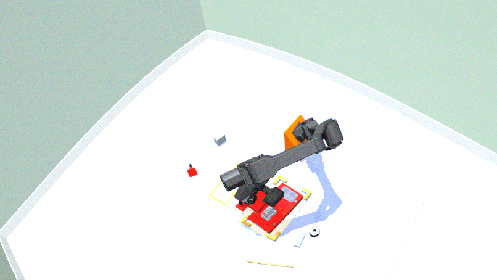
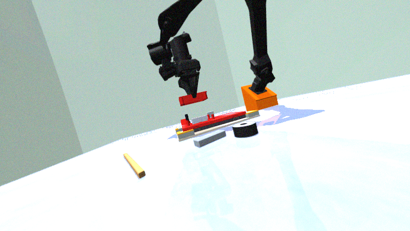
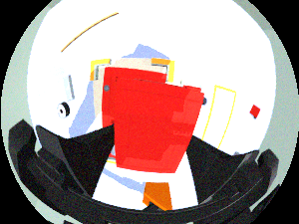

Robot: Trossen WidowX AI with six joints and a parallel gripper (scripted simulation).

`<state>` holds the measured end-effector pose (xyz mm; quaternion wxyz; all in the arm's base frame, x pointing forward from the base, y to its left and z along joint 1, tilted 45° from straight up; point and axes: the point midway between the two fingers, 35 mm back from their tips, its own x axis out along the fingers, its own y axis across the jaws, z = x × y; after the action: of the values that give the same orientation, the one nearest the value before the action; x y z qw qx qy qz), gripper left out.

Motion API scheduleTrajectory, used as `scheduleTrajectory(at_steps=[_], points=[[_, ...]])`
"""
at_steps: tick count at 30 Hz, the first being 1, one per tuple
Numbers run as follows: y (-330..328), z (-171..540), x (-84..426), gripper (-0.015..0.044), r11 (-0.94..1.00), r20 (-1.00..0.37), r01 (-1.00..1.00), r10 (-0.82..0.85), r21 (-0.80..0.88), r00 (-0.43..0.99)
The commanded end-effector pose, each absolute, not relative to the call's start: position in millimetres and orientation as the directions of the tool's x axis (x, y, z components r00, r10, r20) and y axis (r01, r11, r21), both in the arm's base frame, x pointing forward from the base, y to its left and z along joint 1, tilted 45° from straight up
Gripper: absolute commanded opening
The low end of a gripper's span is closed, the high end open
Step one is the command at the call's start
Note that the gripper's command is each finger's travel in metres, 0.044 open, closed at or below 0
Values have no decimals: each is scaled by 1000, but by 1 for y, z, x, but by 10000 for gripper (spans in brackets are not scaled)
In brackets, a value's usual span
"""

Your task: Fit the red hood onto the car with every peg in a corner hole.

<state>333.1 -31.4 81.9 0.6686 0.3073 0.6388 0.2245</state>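
My gripper is shut on the red hood, one finger on each side. The hood hangs in the air above the chassis, with a clear gap below it in the exterior view. The red chassis sits in the jig. The grey engine block is on the deck. In the wrist view the hood hides the engine and most of the deck. The hood's corner holes and their line-up with the pegs cannot be made out.
A red part with a black post stands beside the chassis. A grey bar, a black-and-white disc and a wooden stick lie nearby. A red block and a grey block lie farther off.
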Motion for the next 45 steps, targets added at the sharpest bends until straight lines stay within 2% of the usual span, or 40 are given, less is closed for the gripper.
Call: scheduleTrajectory(at_steps=[1, 7, 21, 45], points=[[-17, 100, 336, 0, 702, -709, 104, 699, 705, 92], [-7, 110, 337, 0, 697, -706, 110, 702, 708, 91], [27, 75, 343, 0, 696, -705, 109, 704, 709, 92], [28, 74, 343, 0, 696, -705, 109, 704, 709, 92]])
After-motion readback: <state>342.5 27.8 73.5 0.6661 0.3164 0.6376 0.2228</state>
